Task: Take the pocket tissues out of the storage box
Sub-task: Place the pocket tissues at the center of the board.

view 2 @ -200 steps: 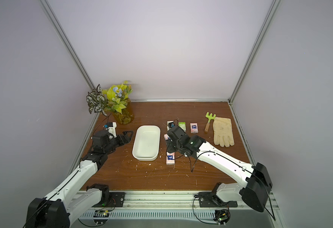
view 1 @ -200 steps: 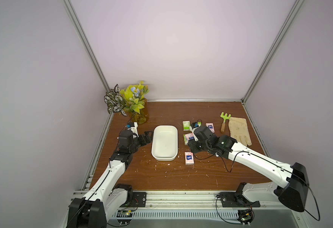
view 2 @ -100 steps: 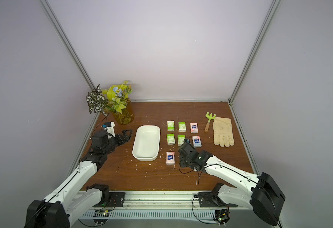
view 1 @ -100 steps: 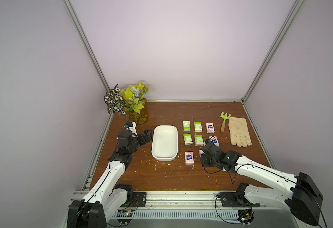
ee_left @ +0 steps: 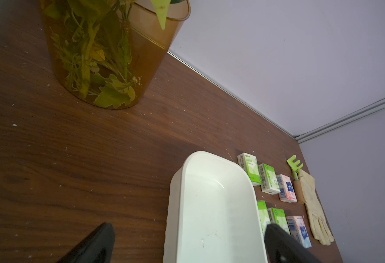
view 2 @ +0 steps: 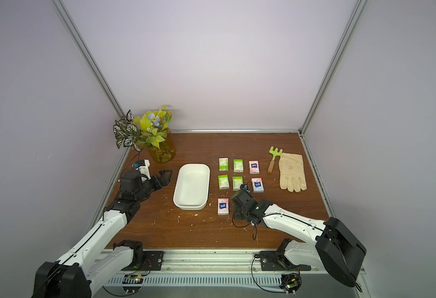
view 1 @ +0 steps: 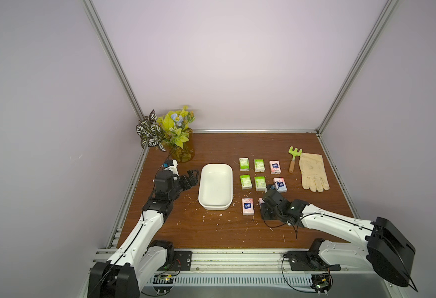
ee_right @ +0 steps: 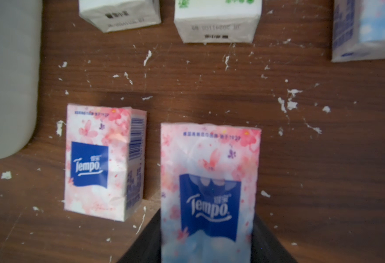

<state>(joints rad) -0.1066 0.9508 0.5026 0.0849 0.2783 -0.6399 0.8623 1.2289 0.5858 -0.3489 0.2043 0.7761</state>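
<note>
The white storage box lies empty left of centre. Several pocket tissues lie on the table to its right: green-and-white packets, pink ones and a pale-blue one. My right gripper is shut on a pink-and-blue packet, low over the table beside the front pink packet. My left gripper stands open at the box's left rim, holding nothing.
An amber vase of artificial plants stands at the back left, close behind my left gripper. A green hand rake and a cream glove lie at the right. White crumbs dot the wooden table.
My right gripper has come from the packets beside the box toward the table's front, carrying the packet. My left gripper has opened a little wider in place.
</note>
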